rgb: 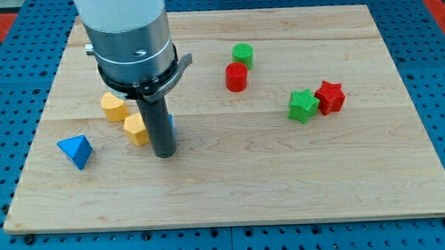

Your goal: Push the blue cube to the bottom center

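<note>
The blue cube is almost wholly hidden behind my rod; only a thin blue sliver shows at the rod's right edge, left of the board's middle. My tip rests on the board just below that sliver, touching or very near the cube. A yellow block sits right beside the rod on its left.
A second yellow block lies up-left of the rod. A blue triangular block is at the left. A green cylinder and red cylinder stand at top centre. A green block and red star touch at the right.
</note>
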